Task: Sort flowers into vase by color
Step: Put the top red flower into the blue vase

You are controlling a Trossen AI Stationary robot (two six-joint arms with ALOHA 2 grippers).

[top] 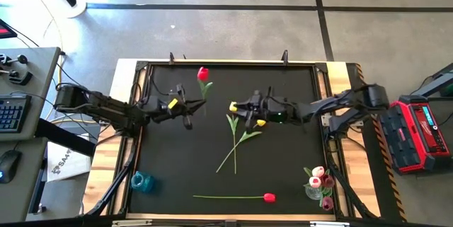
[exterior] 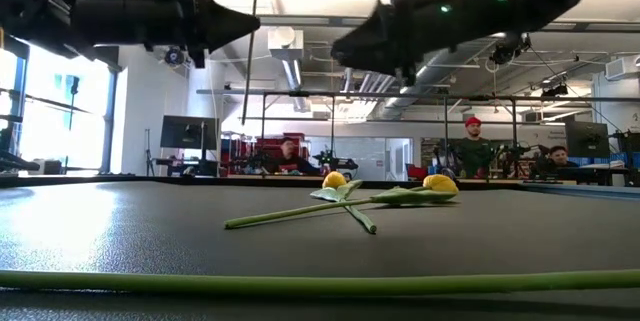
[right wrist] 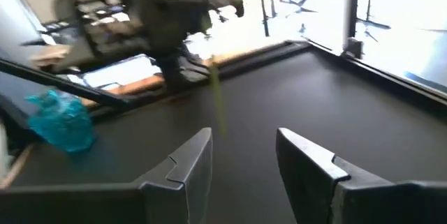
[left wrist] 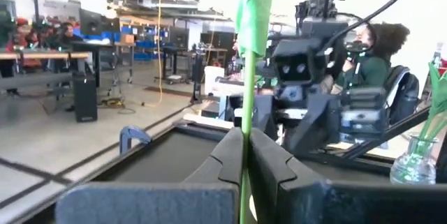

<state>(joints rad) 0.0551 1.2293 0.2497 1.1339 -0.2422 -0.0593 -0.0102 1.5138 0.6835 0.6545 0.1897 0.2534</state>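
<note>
Overhead, the desk (top: pixel 283 177) shows a matte black top inside a pale wooden frame. The left claw (top: pixel 185 113) hangs over its left-middle part with its dark, angular fingers (left wrist: pixel 227 158) pressed together on the thin green stem of a red tulip (top: pixel 203 73); from the left wrist the stem (left wrist: pixel 246 140) runs straight up between the two pads, a flat leaf spreading above, while the bud itself is cut off by the picture's edge. The right claw (top: pixel 249 114) hovers over the desk's middle, just above two yellow tulips (top: pixel 233 107), its blunt fingers (right wrist: pixel 192 165) spread apart with nothing between them. Those two flowers lie flat with their long stems crossed; from table height their small rounded yellow heads and soft leaves show plainly.

Another red tulip (top: pixel 269 197) lies along the near edge, its stem a smooth green line. At the near right corner a clear glass vase (top: pixel 315 191) holds pink tulips (top: pixel 320 179) bunched together; their exact number is hard to make out. At the near left corner stands a blue glass vase (top: pixel 141 181), bumpy in outline. Both arms are partly hidden by cables.
</note>
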